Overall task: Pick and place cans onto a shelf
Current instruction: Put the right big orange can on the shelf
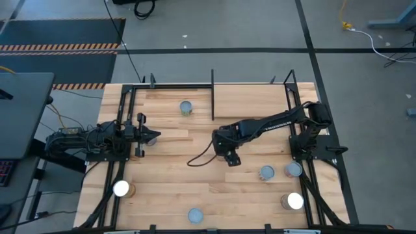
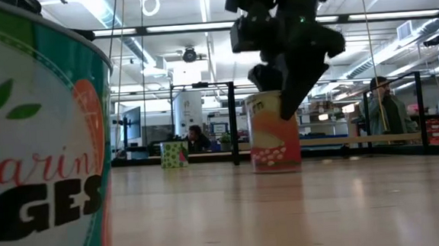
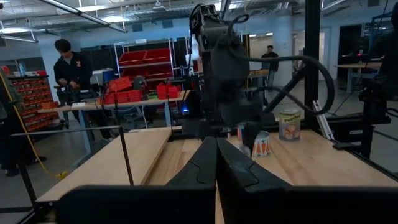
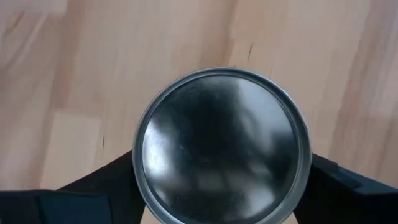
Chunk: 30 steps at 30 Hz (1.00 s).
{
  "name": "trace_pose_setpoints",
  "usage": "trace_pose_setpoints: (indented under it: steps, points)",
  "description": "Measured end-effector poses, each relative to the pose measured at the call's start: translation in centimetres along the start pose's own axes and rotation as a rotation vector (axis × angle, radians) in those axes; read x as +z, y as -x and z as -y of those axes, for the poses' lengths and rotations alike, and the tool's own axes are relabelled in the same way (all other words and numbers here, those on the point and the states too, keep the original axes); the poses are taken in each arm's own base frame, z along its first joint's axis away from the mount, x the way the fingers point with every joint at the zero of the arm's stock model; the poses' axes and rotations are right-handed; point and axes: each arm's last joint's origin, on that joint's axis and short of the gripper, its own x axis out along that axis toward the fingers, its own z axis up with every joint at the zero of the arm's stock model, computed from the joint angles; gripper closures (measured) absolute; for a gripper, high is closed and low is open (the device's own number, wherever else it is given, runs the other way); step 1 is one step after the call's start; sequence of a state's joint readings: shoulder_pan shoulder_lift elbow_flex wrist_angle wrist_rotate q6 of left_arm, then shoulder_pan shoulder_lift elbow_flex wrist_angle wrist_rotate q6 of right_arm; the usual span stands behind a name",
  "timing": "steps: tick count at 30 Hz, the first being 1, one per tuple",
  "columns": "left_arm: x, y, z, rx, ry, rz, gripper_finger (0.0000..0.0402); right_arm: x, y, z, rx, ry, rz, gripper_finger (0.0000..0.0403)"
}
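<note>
Right gripper [image 4: 221, 186] apparently straddling can [image 4: 221, 146] (fingers spread)

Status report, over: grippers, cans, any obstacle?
Right gripper down over can, mid-table. Left gripper shut, parked at left edge. Other cans stand apart from it.

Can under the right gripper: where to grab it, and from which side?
Take the can by its round side wall just under the rim, coming straight down from above. It stands upright on the table with its flat lid up, and the wood around it is bare. The right gripper already hangs over it. The left gripper waits at the table's left side.
</note>
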State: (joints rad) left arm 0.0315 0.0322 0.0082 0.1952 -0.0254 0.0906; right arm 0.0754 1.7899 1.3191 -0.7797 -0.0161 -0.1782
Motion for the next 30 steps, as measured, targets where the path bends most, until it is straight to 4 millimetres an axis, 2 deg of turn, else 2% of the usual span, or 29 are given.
trace_pose_setpoints:
  steps: [3, 6, 10, 15, 18, 22, 26, 30]
  points:
    - [0.0, 0.0, 0.0, 0.000, 0.000, 0.001, 0.0397, 0.4, 2.9, 0.4, 0.003, 0.115, -0.017, 0.0097]
    - [0.0, 0.0, 0.0, 0.000, 0.000, 0.001, 0.0397, 0.2, 5.4, 1.7, -0.022, 0.198, -0.054, 0.0097]
    - [0.0, 0.0, 0.0, 0.000, 0.000, 0.001, 0.0397, -1.1, 7.9, 4.7, -0.123, 0.281, -0.087, 0.0097]
    - [0.0, 0.0, 0.0, 0.000, 0.000, 0.002, 0.0397, -3.2, 9.7, 9.4, -0.214, 0.286, -0.099, 0.0091]
    - [0.0, 0.0, 0.0, 0.000, 0.000, 0.001, 0.0397, -4.4, 10.1, 12.3, -0.232, 0.282, -0.068, 0.0091]
    - [0.0, 0.0, 0.0, 0.000, 0.000, 0.001, 0.0397, -5.8, 9.4, 15.5, -0.205, 0.276, -0.029, 0.0091]
    - [0.0, 0.0, 0.0, 0.000, 0.000, 0.002, 0.0397, -6.6, 8.0, 17.6, -0.149, 0.265, 0.005, 0.0091]
    - [0.0, 0.0, 0.0, 0.000, 0.000, 0.002, 0.0397, -6.5, 6.8, 19.0, -0.158, 0.254, 0.057, 0.0090]
